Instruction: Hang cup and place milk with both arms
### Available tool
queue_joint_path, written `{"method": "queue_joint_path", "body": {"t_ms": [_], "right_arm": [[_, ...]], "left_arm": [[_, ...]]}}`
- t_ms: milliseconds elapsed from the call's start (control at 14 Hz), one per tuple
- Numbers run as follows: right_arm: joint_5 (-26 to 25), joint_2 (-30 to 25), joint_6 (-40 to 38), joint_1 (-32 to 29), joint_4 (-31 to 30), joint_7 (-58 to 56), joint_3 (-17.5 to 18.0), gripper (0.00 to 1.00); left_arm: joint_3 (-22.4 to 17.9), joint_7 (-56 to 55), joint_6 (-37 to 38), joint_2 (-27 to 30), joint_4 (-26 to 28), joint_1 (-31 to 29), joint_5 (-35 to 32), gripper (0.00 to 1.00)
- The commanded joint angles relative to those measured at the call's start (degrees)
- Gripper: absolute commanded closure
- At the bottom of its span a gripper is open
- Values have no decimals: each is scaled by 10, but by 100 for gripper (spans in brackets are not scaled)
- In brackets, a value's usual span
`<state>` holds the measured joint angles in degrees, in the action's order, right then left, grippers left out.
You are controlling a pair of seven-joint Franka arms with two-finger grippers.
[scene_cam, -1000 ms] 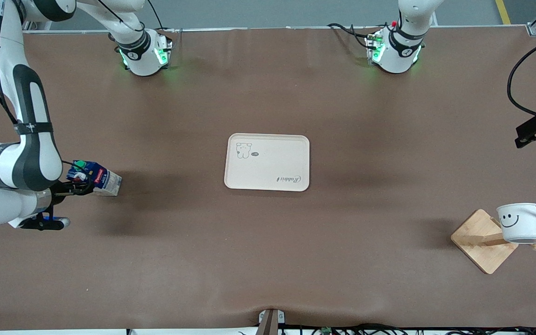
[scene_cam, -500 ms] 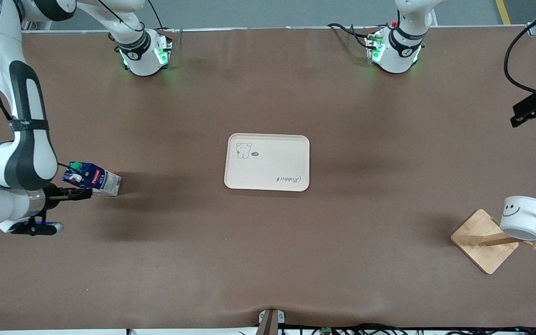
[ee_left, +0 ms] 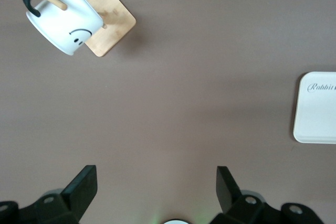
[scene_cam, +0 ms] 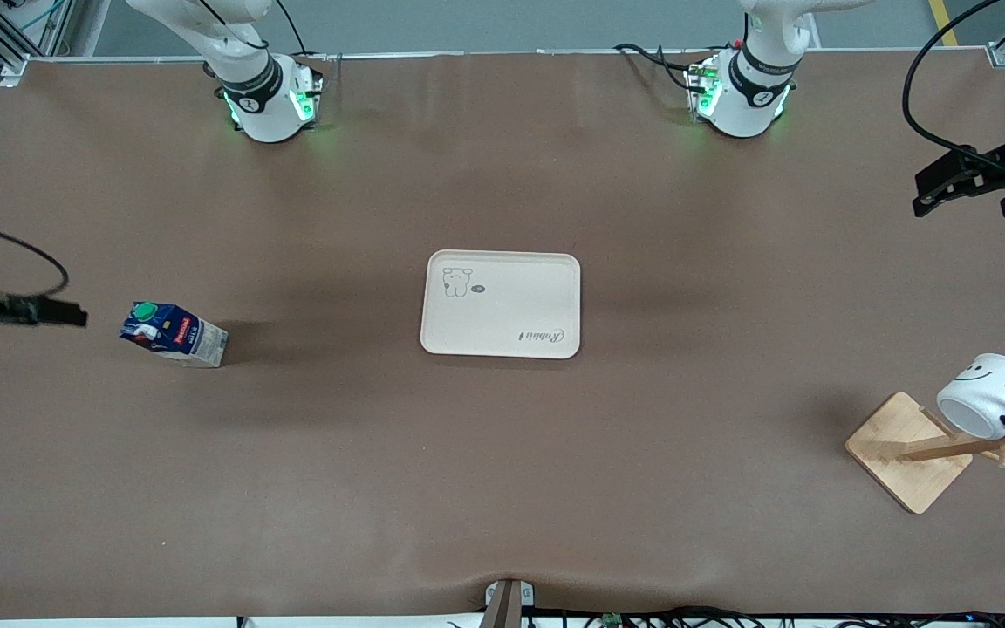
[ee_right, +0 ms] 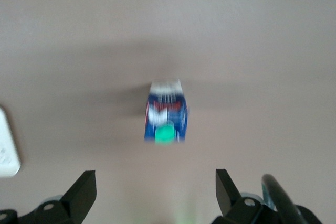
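Cup (scene_cam: 987, 397) hangs by its handle on the wooden rack (scene_cam: 908, 451) at the left arm's end of the counter (scene_cam: 502, 488), so I'd call that half done. Milk (scene_cam: 173, 332) stands on the counter near the right arm's end, well apart from the tray (scene_cam: 502, 305), so placing may remain. Left gripper (scene_cam: 947, 183) and right gripper (scene_cam: 53, 312) both hang empty, jaws wide.

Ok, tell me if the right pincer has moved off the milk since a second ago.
Yes. The right pincer, open, has drawn away from the milk, toward the right arm's end of the table; the carton stands where it was relative to the tray.
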<state>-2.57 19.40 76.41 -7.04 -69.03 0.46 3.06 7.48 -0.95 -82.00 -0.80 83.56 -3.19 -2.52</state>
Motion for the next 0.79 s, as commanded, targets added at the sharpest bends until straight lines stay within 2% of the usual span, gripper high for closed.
{"method": "queue_joint_path", "body": {"t_ms": [0, 286, 500, 571, 714], "right_arm": [[-5, -100, -56, 13, -46, 55, 13, 0], [2, -156, -78, 28, -87, 51, 16, 0], [37, -255, -30, 24, -193, 51, 12, 0], [37, -258, -14, 27, -211, 51, 12, 0], [39, -254, 2, 20, -208, 50, 8, 0]], "left_arm": [[-9, -3, -17, 43, 46, 11, 11, 0], [8, -5, -60, 46, 72, 11, 12, 0], [13, -19, -68, 43, 76, 11, 11, 0], [13, -20, -68, 42, 75, 10, 11, 0], [13, -20, -68, 41, 73, 10, 11, 0]]}}
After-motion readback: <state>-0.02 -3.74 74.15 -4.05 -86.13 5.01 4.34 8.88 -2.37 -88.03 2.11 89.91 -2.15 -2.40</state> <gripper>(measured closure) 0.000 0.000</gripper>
